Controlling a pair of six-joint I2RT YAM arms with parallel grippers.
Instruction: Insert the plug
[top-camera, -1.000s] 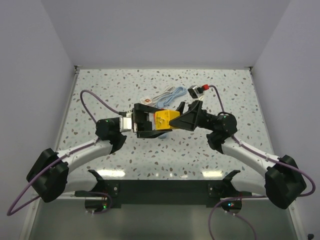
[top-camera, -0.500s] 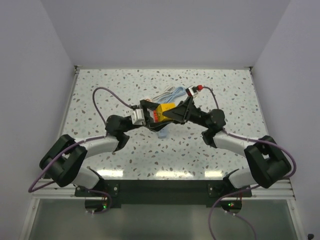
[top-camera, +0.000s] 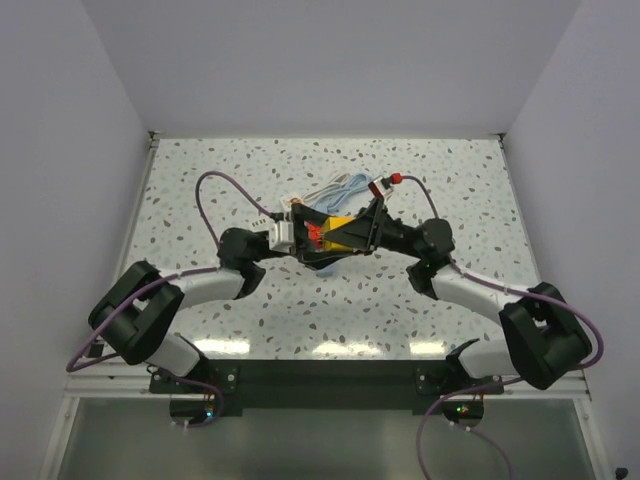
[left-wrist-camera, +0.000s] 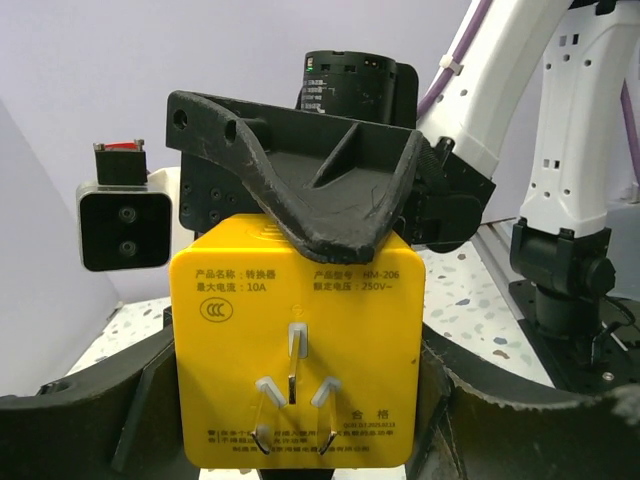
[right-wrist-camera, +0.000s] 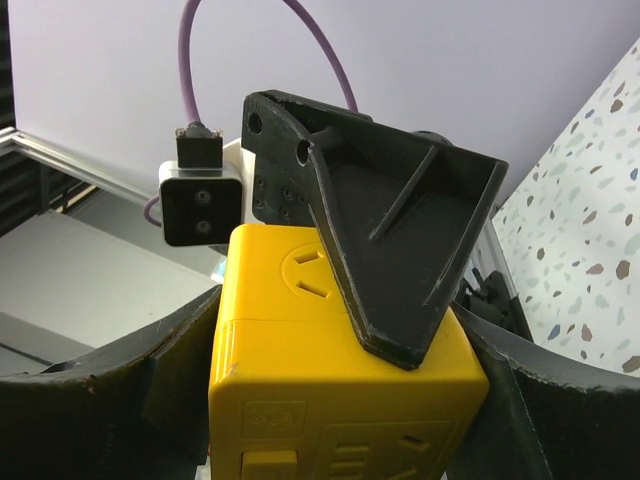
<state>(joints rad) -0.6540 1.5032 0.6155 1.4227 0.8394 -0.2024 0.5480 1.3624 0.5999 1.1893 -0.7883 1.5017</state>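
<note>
Seen from above, both arms had stretched farther from their bases than a second earlier. This carried the meeting point of the left pincer (top-camera: 297, 235) and the right pincer (top-camera: 366, 230) out over the table (top-camera: 200, 170), until the pale cable (top-camera: 338, 186) lay just beyond their tips. The yellow adapter (top-camera: 338, 226) sat between the two pincers, seemingly lifted off the table. Less of it showed than before, because the black fingers now covered most of it. In the left wrist view, the left pincer pinched the adapter by its two side faces. The three prongs (left-wrist-camera: 292, 365) stood bare and turned back toward that pincer's own camera, and one finger of the right pincer lay across the adapter's top edge. In the right wrist view, the right pincer had narrowed within the last second, and its fingers now pressed against the adapter's flanks, so it too was pinching the block. A left finger crossed the face above, partly covering the socket holes (right-wrist-camera: 305, 272). The change therefore looked like a second grip taken on the adapter, either to steady it or to pass it across. Neither pincer held the cable, so insertion appeared not yet begun, and one pincer would probably have to let go first.
</note>
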